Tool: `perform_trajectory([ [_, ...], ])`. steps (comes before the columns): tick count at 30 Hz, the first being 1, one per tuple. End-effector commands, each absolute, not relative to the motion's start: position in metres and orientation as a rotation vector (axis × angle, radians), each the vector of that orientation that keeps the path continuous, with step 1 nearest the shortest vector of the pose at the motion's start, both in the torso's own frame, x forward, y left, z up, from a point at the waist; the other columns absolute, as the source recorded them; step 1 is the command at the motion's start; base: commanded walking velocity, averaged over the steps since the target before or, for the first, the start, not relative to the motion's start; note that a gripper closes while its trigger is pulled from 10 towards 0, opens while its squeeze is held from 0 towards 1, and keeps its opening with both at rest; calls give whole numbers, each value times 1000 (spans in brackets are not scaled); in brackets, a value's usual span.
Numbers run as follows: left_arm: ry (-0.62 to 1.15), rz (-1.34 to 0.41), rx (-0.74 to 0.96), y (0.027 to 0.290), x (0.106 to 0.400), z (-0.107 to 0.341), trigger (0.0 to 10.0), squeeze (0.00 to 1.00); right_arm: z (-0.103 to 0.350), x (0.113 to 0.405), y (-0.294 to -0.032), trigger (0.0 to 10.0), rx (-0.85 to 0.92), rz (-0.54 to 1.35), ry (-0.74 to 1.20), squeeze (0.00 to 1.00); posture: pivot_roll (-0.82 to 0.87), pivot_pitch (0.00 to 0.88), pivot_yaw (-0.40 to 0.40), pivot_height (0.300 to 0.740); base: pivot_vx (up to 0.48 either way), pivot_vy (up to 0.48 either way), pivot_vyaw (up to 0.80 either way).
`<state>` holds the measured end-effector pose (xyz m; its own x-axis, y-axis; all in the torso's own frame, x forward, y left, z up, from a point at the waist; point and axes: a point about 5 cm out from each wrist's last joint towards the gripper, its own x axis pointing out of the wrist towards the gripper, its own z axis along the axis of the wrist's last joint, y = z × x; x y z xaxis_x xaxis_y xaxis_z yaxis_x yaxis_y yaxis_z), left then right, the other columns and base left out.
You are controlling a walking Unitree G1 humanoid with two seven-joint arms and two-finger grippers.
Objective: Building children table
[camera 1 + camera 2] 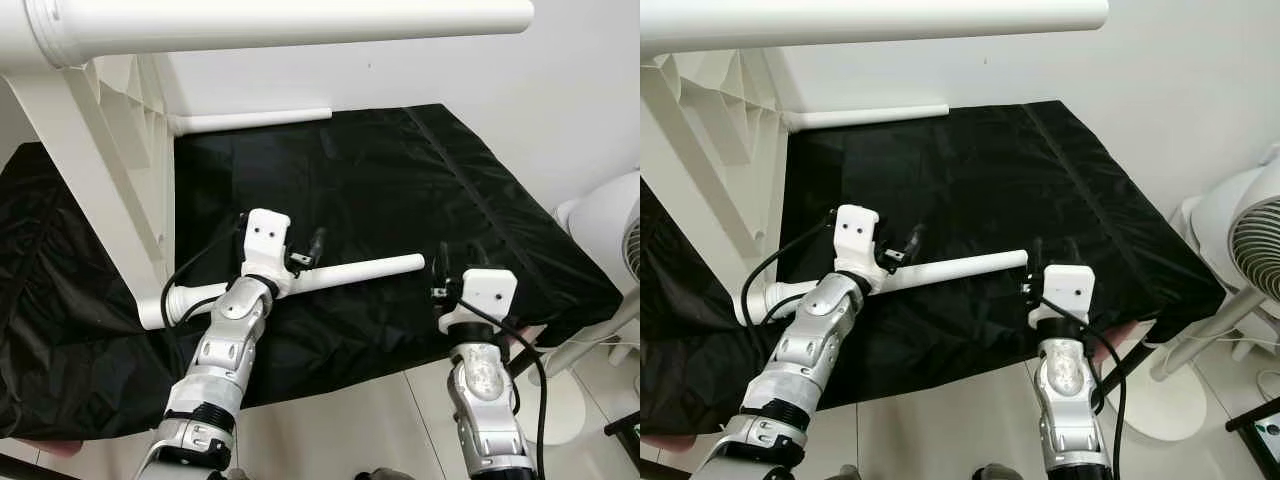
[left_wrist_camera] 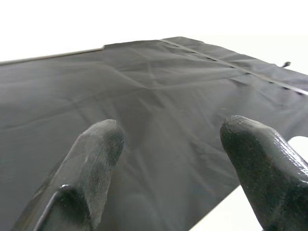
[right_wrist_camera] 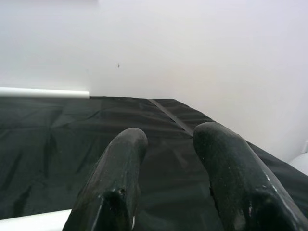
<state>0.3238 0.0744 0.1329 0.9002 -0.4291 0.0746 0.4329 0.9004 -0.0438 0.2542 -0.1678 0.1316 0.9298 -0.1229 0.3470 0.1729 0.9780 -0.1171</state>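
A fitted white table leg [image 1: 350,272] lies on the black cloth [image 1: 400,180], its thick end joined to the overturned white table frame [image 1: 90,180] at the left. My left gripper [image 1: 290,250] hovers over the middle of this leg, fingers [image 2: 101,144] spread wide and open with nothing between them. Just past the leg's thin end, my right gripper [image 1: 457,258] stands near the cloth's front edge. Its fingers [image 3: 221,144] are slightly apart and hold nothing. The leg's tip [image 3: 29,220] shows in the right wrist view.
Two more fitted legs of the frame stick out, one across the top [image 1: 300,20] and one low along the wall [image 1: 250,120]. A white fan [image 1: 610,230] stands to the right. Tiled floor [image 1: 350,430] lies in front of the cloth.
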Motion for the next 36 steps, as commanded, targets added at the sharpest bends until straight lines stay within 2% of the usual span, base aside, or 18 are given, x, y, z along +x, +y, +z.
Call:
perform_trajectory([
  [1,-83,-499,-44,68,325,136,10000,0,131,254,-168,10000,-136,-182,-338,0,-29,0,22,740,0,0,0],
  [7,-91,-527,-45,66,326,137,10000,0,131,253,-168,10000,-121,-199,-333,0,-26,0,10,740,0,0,0],
  [9,-99,-509,-41,69,330,139,10000,0,134,255,-167,10000,-108,-210,-337,0,-41,0,-23,740,0,0,0],
  [15,-94,-484,-66,67,335,139,10000,0,140,261,-166,10000,-125,-200,-351,0,-58,0,-11,740,0,0,0],
  [23,-100,-480,-70,64,336,143,10000,0,136,255,-178,10000,-137,-243,-339,0,-37,0,6,740,0,0,0],
  [30,-143,-406,-57,79,348,154,10000,0,135,256,-180,10000,-143,-245,-329,0,-19,0,-1,740,0,0,0],
  [36,-154,-400,-40,80,353,158,10000,0,136,258,-183,10000,-148,-241,-329,0,-15,0,0,740,0,0,0],
])
